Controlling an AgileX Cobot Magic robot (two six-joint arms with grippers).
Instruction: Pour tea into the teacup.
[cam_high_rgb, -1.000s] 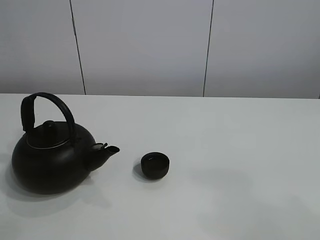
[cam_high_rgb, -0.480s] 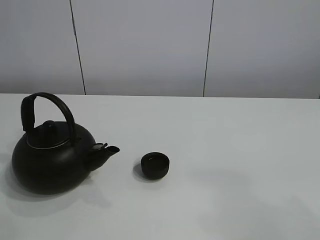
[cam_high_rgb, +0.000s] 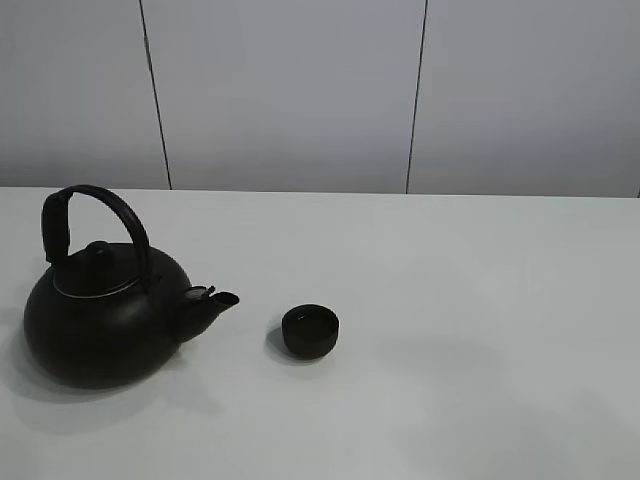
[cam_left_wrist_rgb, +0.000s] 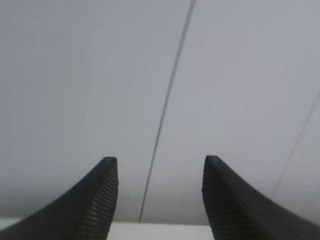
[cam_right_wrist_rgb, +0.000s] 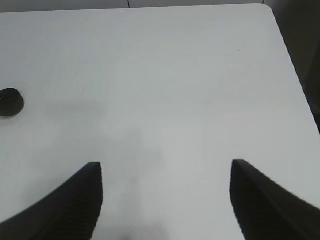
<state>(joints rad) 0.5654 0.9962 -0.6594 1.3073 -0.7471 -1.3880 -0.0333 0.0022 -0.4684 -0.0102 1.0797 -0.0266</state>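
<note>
Exterior high view: neither arm nor gripper is in frame, only the table (cam_high_rgb: 480, 300) and what stands on it. Near edge and both side edges of the table are cut off; only the far edge shows, against a pale panelled wall (cam_high_rgb: 290, 90) with two thin dark seams.

Kettle (cam_high_rgb: 100, 315) stands upright towards the left edge: round, matte black body, arched handle, small knob on the lid, thin bright ring around the lid seam. Short spout points at the teacup (cam_high_rgb: 310, 331). Teacup is small, round, matte black, no handle, bowl-shaped; it sits near the spout tip but apart from it, roughly mid-table in depth. Inside of the cup is too dark to tell whether it holds anything.

Left wrist view: left gripper (cam_left_wrist_rgb: 159, 200) has its jaws apart with nothing between them; ribbed dark pads, curved outer profile, finger bases cut off. It faces the wall, with only a sliver of table visible.

Right wrist view: right gripper (cam_right_wrist_rgb: 166, 200) also has its jaws spread and nothing between them; same ribbed black fingers, cropped. Below it the table is smooth, white, with a rounded far corner. Teacup (cam_right_wrist_rgb: 10, 102) shows partly cut off, well apart from the fingers. Kettle is out of this view.
</note>
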